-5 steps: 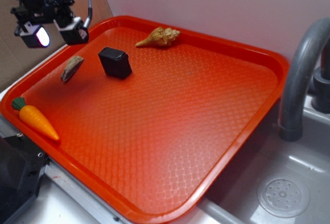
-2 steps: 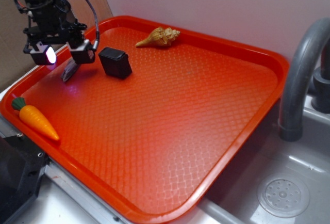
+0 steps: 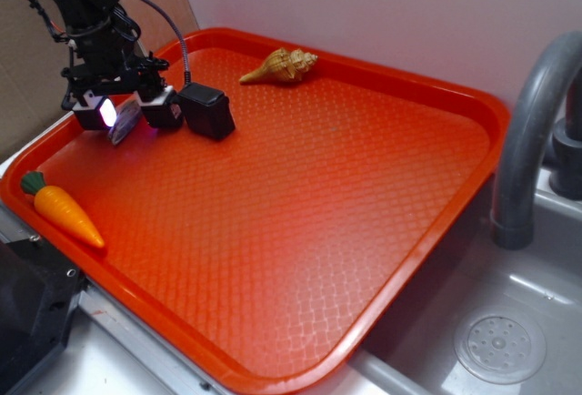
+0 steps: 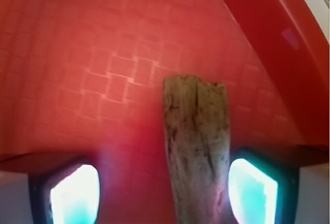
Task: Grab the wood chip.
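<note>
- I am watching the gripper [image 3: 128,111] coming down fast: a second ago it was hanging high above the tray's far left corner, and now it is sitting low over the red tray [image 3: 427,95], just left of the black block [image 3: 205,109].
- The wood chip [image 4: 198,146] is lying flat on the tray, not lifted, and it is not shifting from where it lay a second ago, left of the black block.
- The jaws are standing released, one lit finger either side of the chip; in the wrist view the chip is running between them but sitting closer to the finger [image 4: 251,189] at the picture's right than to the other.
- I cannot tell whether the fingertips are touching the tray yet.
- That drop means, to my eye, that the approach is nearly over and the squeeze is what is coming next; the off-centre chip may slide a little as they shut.
- The seashell [image 3: 280,65] and the toy carrot [image 3: 64,211] are lying well apart from the black block and out of my way.
</note>
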Action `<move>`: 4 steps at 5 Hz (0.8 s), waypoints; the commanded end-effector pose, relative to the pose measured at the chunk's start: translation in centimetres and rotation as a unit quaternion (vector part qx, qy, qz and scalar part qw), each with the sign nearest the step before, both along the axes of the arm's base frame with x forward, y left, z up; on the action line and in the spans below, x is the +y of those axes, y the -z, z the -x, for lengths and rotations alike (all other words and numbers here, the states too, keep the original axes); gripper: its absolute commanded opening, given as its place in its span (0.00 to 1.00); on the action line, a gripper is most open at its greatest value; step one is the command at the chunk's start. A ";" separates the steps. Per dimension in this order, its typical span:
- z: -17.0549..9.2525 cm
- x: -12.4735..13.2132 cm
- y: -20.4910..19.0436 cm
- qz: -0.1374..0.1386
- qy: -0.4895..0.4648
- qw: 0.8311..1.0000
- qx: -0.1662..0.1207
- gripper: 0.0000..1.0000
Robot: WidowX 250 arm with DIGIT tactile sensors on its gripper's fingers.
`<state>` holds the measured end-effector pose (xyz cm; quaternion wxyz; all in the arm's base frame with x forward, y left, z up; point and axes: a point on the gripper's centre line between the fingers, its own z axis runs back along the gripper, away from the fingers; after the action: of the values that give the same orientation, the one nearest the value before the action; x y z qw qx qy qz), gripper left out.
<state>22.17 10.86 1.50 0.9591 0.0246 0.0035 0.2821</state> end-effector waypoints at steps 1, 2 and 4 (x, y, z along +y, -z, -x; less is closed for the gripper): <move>1.1 0.5 0.3 -0.006 -0.003 1.000 -0.002 0.00; 1.2 0.8 0.2 -0.012 -0.011 1.000 -0.003 0.00; 1.2 0.3 -1.8 -0.032 -0.019 0.999 0.000 0.00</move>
<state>20.59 10.72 2.34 0.9499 0.0531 0.0213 0.3072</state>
